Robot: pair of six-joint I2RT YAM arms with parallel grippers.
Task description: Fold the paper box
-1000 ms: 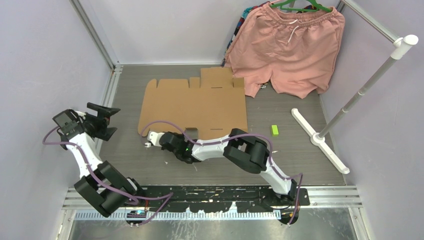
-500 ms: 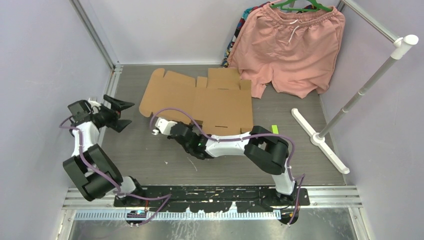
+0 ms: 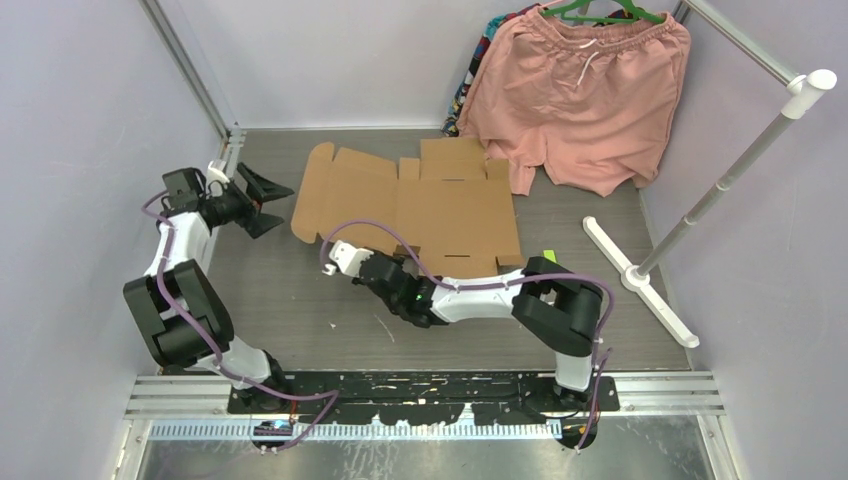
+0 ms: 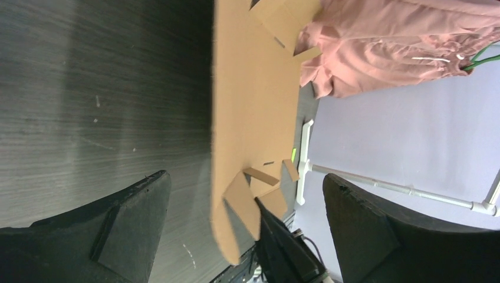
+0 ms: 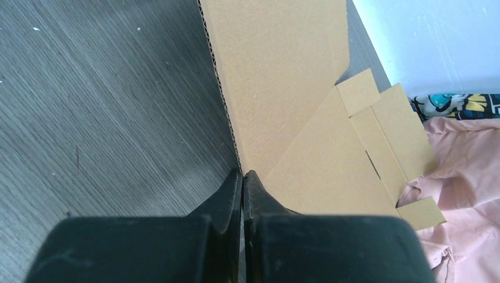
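Right arm (image 3: 475, 296): white links, bulky black joint housings. A purple cable (image 3: 370, 223) arcs along it up to the right tool (image 5: 242, 180). A small green light (image 3: 405, 296) glows just behind that tool, and a white bracket (image 3: 342, 256) sits in front of the light.

Left arm (image 3: 175, 250): same build and cable. The left tool (image 3: 278, 206) has matte black, wedge-shaped fingers (image 4: 377, 236) with flat inner pads (image 4: 127, 236).

Base plate (image 3: 430, 385): black, perforated.

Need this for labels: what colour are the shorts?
The shorts are salmon pink; top external view shows best.

Left tool (image 4: 246, 175) wide open; right tool (image 5: 242, 177) pinched shut.
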